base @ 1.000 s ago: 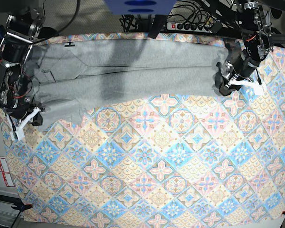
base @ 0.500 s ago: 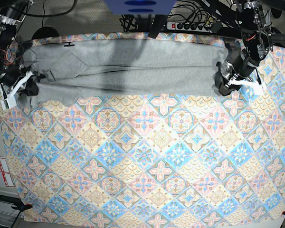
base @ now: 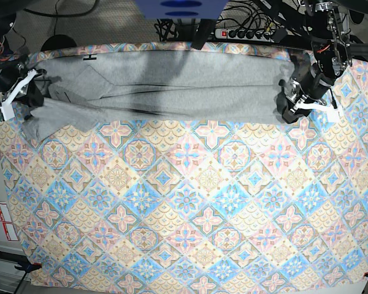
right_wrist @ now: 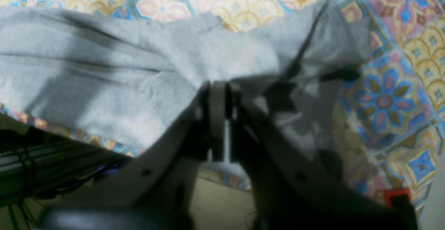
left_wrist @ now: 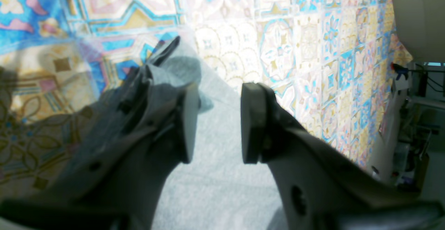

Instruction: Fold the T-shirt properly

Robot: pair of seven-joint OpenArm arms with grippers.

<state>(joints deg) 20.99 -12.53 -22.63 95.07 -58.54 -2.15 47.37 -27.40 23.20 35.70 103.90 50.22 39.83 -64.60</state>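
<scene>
While the right pincer point(right_wrist: 219, 118) is clamped shut on an edge of the T-shirt point(base: 172, 86), the cloth stretches away in front of it along the far side of the tablecloth point(base: 190, 208); the left pincer point(left_wrist: 215, 122) stands open just above the other end, gripping nothing; a further pull may drag that free end and wrinkle the fold.

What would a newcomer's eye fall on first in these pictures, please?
The tablecloth, a bright pattern of blue, pink and yellow tiles, covers nearly the whole table. Along its far edge lies the grey T-shirt, folded into a long band. The right tool is shut on the cloth at one end; the left tool stands open over the other end.
</scene>
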